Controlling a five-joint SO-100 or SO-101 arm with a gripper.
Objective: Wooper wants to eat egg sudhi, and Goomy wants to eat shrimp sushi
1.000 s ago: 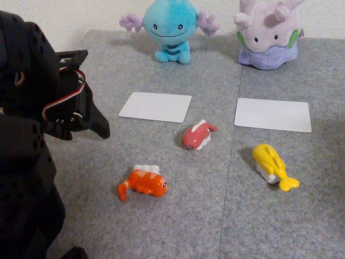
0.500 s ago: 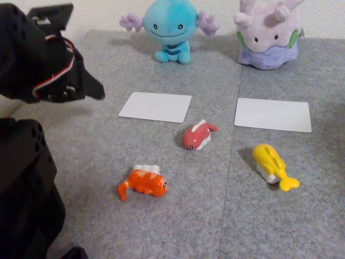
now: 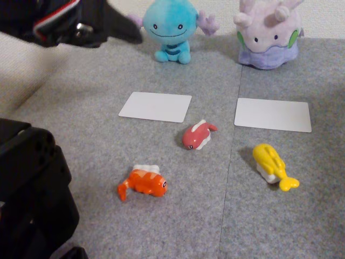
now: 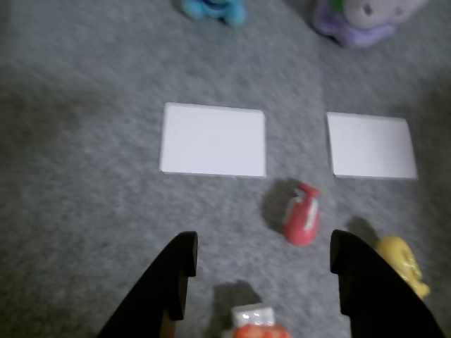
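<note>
While the egg sudhi (image 3: 274, 167) lies on the grey worktop (image 3: 178, 221) just below the right-hand white card (image 3: 273, 114) in the fixed view, tail end toward the camera, the shrimp sushi (image 3: 143, 182) lies well to its left, below the left-hand white card (image 3: 156, 106). Between these 2 toys, a little higher in that view, sits a red-pink sushi (image 3: 197, 135), close under the left card's lower right corner. Wooper (image 3: 169, 28) sits upright at the far edge behind the left card, and Goomy (image 3: 268, 33) sits upright behind the right card.

The claw (image 4: 262, 262) hangs above the worktop holding nothing, its 2 black fingers (image 4: 180, 270) partly open. In the wrist view the shrimp sushi (image 4: 255, 325) shows at the bottom edge between them, the red-pink sushi (image 4: 301, 215) beyond, and the egg sudhi (image 4: 402, 262) just past the right finger. In the fixed view the arm (image 3: 70, 21) reaches across the top left corner, its dark tip in front of Wooper's left gill.
</note>
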